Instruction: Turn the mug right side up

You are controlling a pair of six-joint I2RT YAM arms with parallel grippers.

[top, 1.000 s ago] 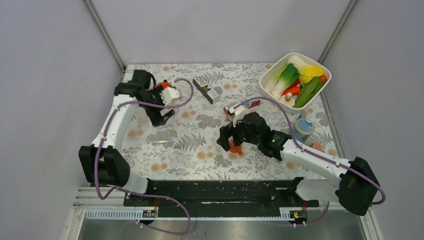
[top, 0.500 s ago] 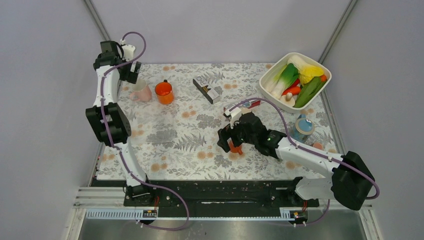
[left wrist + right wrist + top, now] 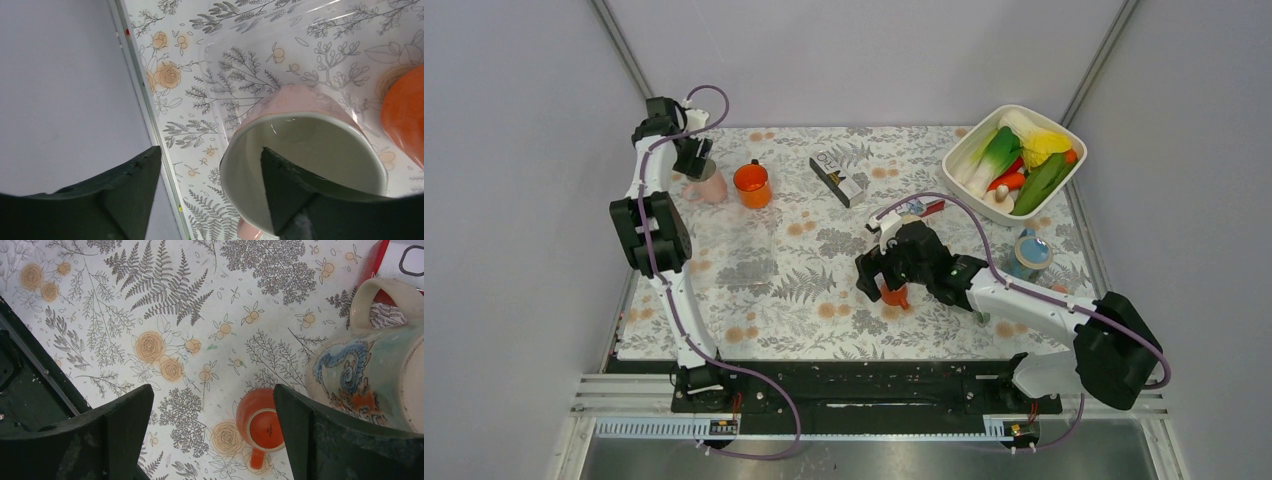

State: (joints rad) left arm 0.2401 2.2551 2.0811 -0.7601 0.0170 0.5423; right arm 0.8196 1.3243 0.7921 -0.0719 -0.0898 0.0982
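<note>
**Two arms, five mugs.** My right gripper (image 3: 212,390) hangs over the floral table (image 3: 804,300) with its two fingers spread wide and nothing held between them. The small orange mug (image 3: 260,426), the one to be turned, stands upside down on the cloth below. Its base is uppermost and its handle points toward the bottom of the wrist view. It lies nearer my right finger than my left and is apart from both. Just beside it stands the second mug, the painted mug (image 3: 370,375), cream with a blue and orange figure, its handle toward one red packet (image 3: 387,262). My left gripper (image 3: 209,150) is at the far left corner of the table, partly open, closing and grasping nothing. One finger shows in front of the white mouth of the third mug, the pink mug (image 3: 300,102), and the other lies outside it. I cannot tell whether either finger touches the rim. The mouth of this mug faces the wrist camera. Near it stands the fourth, the larger orange mug (image 3: 752,184), upright. Also on the table are one printed box (image 3: 839,177), one white bowl (image 3: 972,133) of toy vegetables at the far right corner, and one blue mug (image 3: 1029,250).
</note>
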